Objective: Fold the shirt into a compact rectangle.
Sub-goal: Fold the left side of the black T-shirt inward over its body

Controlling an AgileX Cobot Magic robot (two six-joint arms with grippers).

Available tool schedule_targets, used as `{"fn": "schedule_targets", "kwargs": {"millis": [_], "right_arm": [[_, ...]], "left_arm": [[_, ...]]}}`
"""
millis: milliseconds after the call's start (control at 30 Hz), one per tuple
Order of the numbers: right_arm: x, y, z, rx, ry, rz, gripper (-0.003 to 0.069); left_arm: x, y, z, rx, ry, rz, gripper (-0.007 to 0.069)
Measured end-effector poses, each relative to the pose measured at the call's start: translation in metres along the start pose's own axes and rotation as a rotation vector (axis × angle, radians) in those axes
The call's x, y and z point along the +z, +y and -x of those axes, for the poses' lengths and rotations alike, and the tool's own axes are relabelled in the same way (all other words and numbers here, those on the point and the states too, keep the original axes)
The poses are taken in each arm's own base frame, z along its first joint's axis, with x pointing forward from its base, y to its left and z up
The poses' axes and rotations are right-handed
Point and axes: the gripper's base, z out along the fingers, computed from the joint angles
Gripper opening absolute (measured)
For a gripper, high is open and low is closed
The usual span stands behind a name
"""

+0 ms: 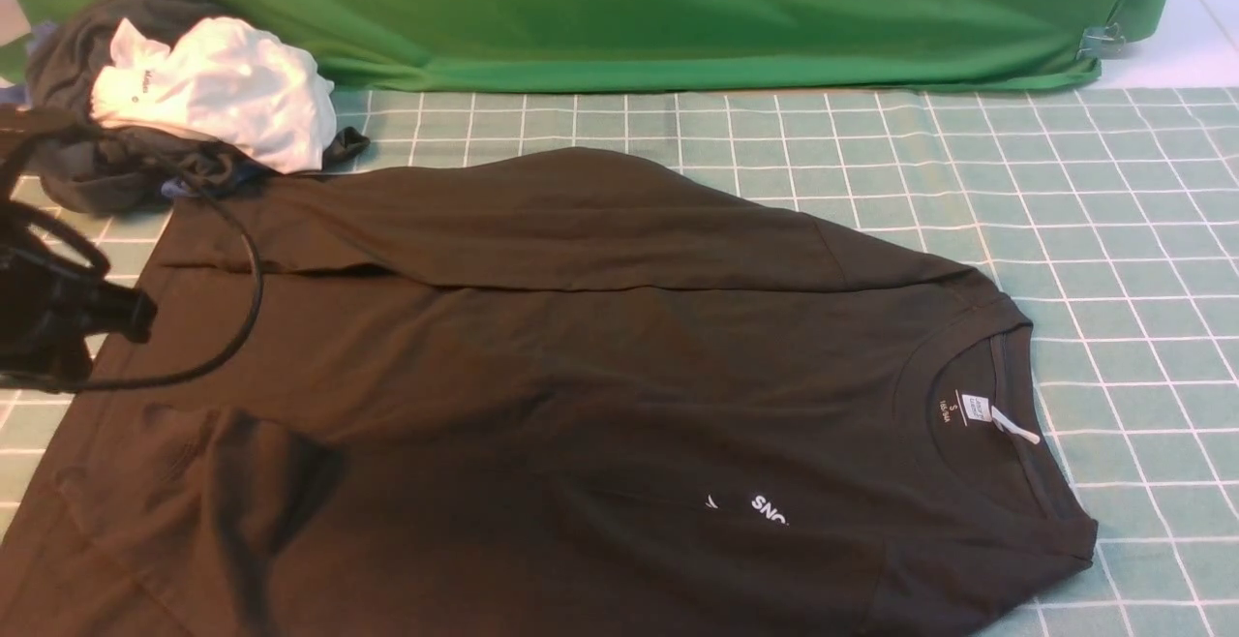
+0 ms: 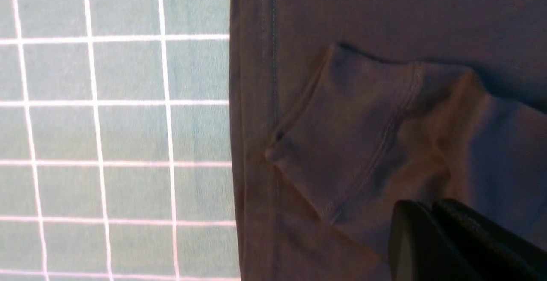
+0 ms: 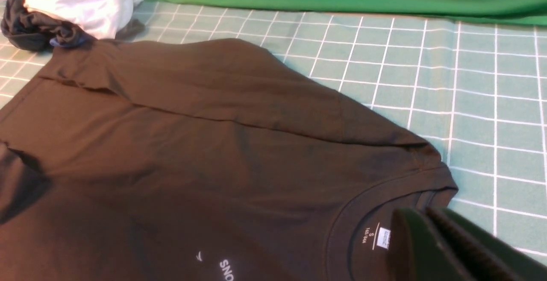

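Judging by the layout, only the sleeves seem done: the shirt (image 1: 581, 376) is spread flat on the grid mat (image 1: 1113, 230), collar rightward, far sleeve (image 1: 542, 221) laid across the body, a cuff (image 2: 354, 131) resting by the hem. Body folds are yet to be made. The left gripper (image 2: 431, 217) and right gripper (image 3: 427, 221) are seen pinched together, nothing held. Bare mat is offered rightward; a clothes pile (image 1: 213, 85) crowds the far-left corner.

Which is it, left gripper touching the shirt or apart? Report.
Apart: left wrist view shows the left gripper over the shirt, not touching it.
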Motion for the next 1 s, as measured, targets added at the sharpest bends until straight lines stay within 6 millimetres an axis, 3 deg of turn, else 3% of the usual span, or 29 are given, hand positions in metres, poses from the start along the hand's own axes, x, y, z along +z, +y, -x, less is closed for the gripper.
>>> {"fn": "schedule_targets", "kwargs": {"millis": [300, 500, 600, 733, 867, 1000], "right_arm": [[0.000, 0.000, 0.000, 0.019, 0.000, 0.000, 0.0034], [0.000, 0.000, 0.000, 0.026, 0.000, 0.000, 0.0038], [0.000, 0.000, 0.000, 0.027, 0.000, 0.000, 0.0039], [0.000, 0.000, 0.000, 0.027, 0.000, 0.000, 0.0039], [0.000, 0.000, 0.000, 0.030, 0.000, 0.000, 0.0039], [0.000, 0.000, 0.000, 0.030, 0.000, 0.000, 0.0039]], "left_arm": [[0.026, -0.002, 0.011, -0.002, 0.069, -0.035, 0.0039], [0.043, -0.001, 0.019, 0.007, 0.060, -0.020, 0.0246], [0.059, -0.001, 0.023, 0.003, 0.072, -0.023, 0.0436], [0.082, -0.003, 0.025, -0.007, 0.117, -0.038, 0.0601], [0.100, -0.004, 0.028, -0.007, 0.127, -0.044, 0.0634], [0.111, -0.005, 0.030, -0.006, 0.126, -0.045, 0.0603]]}}
